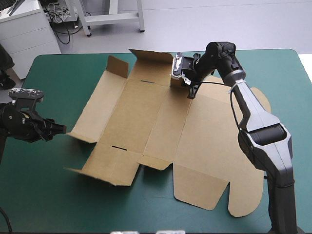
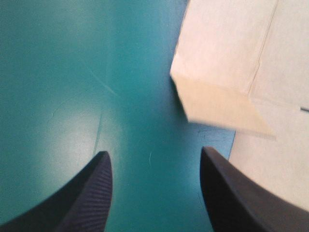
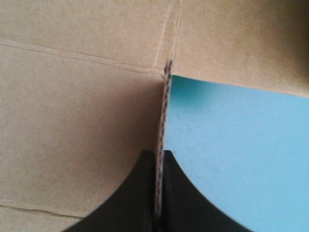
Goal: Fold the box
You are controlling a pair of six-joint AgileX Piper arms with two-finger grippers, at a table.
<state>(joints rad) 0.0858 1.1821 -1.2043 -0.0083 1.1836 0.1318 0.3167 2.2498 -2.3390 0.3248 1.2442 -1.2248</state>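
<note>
The brown box (image 1: 146,117) lies as a mostly flat cut sheet across the middle of the teal-green table. At its far edge my right gripper (image 1: 187,82) is shut on a small flap (image 1: 176,80), which stands up. In the right wrist view that flap (image 3: 164,111) shows edge-on, pinched between the fingers of the right gripper (image 3: 159,157). My left gripper (image 1: 58,129) hovers open just off the box's left side flap (image 1: 83,136). The left wrist view shows this gripper (image 2: 154,159) holding nothing, with a corner of the box (image 2: 222,101) ahead of it.
The far-left flaps (image 1: 118,66) and the far panel (image 1: 151,57) of the sheet tilt up slightly. The rounded lid part (image 1: 243,195) reaches toward the table's front right, beside my right arm. Teal-green cover (image 1: 44,195) shows at the front left.
</note>
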